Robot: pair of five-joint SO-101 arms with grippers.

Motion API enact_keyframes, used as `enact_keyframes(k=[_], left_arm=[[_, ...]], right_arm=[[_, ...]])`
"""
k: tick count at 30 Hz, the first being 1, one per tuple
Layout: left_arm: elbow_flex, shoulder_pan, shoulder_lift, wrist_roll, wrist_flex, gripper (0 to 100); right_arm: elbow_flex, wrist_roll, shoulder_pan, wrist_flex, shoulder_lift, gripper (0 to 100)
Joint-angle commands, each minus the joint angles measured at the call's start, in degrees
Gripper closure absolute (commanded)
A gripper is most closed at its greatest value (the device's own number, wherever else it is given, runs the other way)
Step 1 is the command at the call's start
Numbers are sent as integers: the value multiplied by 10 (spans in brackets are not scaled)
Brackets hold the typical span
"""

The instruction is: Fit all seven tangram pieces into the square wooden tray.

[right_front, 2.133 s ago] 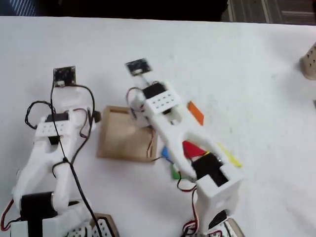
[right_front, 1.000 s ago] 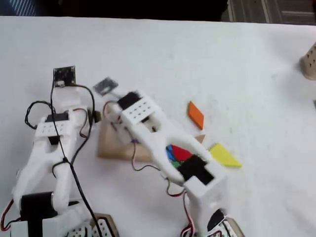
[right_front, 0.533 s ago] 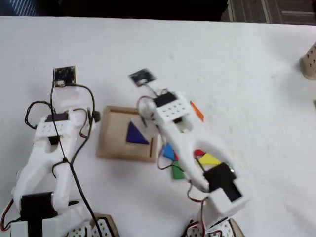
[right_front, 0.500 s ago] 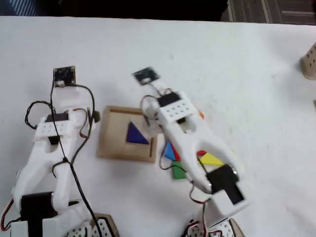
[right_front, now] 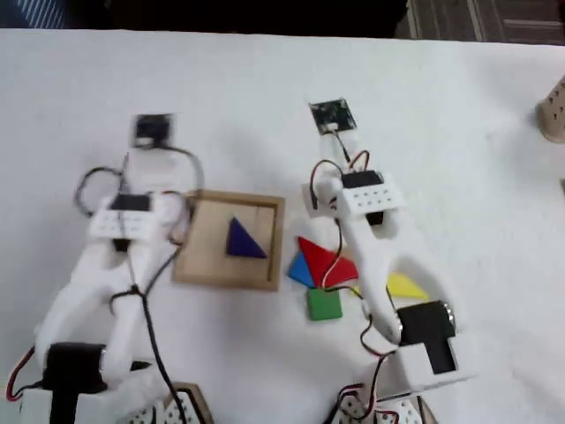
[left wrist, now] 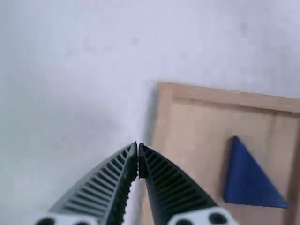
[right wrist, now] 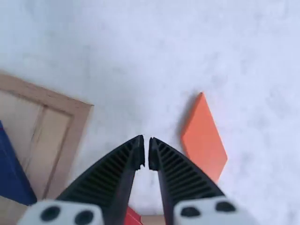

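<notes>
Wooden tray (left wrist: 164,110): blue triangle (left wrist: 246,182) inside; left gripper (left wrist: 138,162) closed, empty, at tray's rim; right gripper (right wrist: 146,153) closed, empty, between tray and orange parallelogram (right wrist: 204,140).

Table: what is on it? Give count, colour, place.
Tray: one, light wood, on the table.
Blue triangle: one, dark blue, inside the tray.
Red triangle: one, red, beside the tray.
Pale triangle: one, light blue, against the red one.
Square: one, green, near them.
Yellow piece: one, yellow, partly hidden.
Slanted piece: one, orange, apart from the tray.
Left pincer: one, dark grey, shut, beside the tray's rim.
Right pincer: one, dark grey, shut, above the table.
</notes>
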Motion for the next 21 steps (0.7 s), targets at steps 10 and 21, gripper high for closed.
enact_keyframes(k=[10, 21], left_arm=[[-100, 247, 6, 11, -30, 977], [-153, 248, 215, 11, -98, 977]], right_arm=[[-140, -44, 59, 43, 88, 981], [-190, -44, 50, 86, 128, 981]])
